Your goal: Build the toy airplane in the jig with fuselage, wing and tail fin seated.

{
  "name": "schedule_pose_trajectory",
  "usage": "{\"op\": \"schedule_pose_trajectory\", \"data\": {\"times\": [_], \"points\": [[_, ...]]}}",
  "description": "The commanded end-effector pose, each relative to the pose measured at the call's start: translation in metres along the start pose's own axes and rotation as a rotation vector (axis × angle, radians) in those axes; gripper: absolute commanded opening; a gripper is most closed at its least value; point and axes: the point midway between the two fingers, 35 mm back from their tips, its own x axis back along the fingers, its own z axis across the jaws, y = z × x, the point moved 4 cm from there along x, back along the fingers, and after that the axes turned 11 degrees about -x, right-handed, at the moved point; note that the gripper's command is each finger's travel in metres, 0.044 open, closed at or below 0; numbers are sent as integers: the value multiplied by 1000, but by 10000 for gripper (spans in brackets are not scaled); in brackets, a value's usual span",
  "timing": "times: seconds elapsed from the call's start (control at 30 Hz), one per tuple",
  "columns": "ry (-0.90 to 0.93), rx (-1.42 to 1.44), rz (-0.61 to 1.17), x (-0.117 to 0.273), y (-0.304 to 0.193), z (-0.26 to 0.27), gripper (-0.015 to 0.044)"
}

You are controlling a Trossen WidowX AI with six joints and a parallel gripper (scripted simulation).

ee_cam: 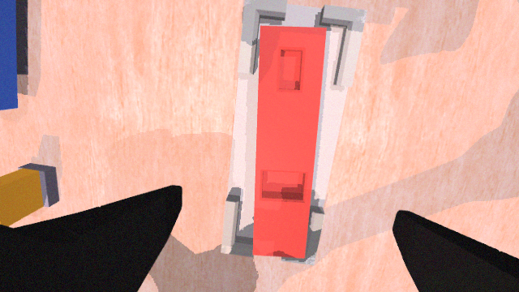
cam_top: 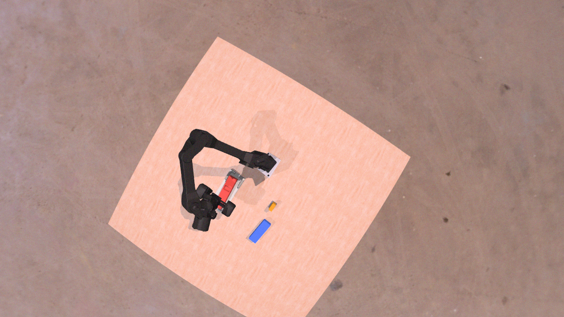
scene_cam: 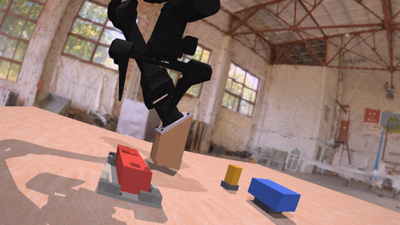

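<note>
The red fuselage (cam_top: 226, 192) (scene_cam: 134, 179) (ee_cam: 289, 130) lies lengthwise in the grey cradle (cam_top: 234, 172) (scene_cam: 110, 187) (ee_cam: 245, 109), between its corner walls, and looks level. Its two sockets face up and are empty. My gripper (scene_cam: 144, 105) (ee_cam: 287, 208) is open and empty, its fingers apart well above the fuselage; its fingertips are hidden in the top view. The blue wing (cam_top: 259, 231) (scene_cam: 274, 194) (ee_cam: 7, 57) rests on a dark block. The yellow tail fin (cam_top: 272, 206) (scene_cam: 233, 174) (ee_cam: 20, 195) stands upright on a small dark block, beyond the wing's end.
The arm's base plate (cam_top: 272, 171) sits on a slanted brown pedestal (scene_cam: 172, 148) close beyond one end of the cradle. The arm bends around from there over the cradle. The wing and tail fin stand to one side of the cradle.
</note>
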Motion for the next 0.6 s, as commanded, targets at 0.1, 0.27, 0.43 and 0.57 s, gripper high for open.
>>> {"op": "schedule_pose_trajectory", "data": {"times": [0.1,0.27,0.43,0.57], "points": [[2,-118,1,-1,1,0,440],[9,-118,0,0,10,17,440],[23,-117,0,4,34,82,440],[28,-117,1,3,42,140,440]]}}
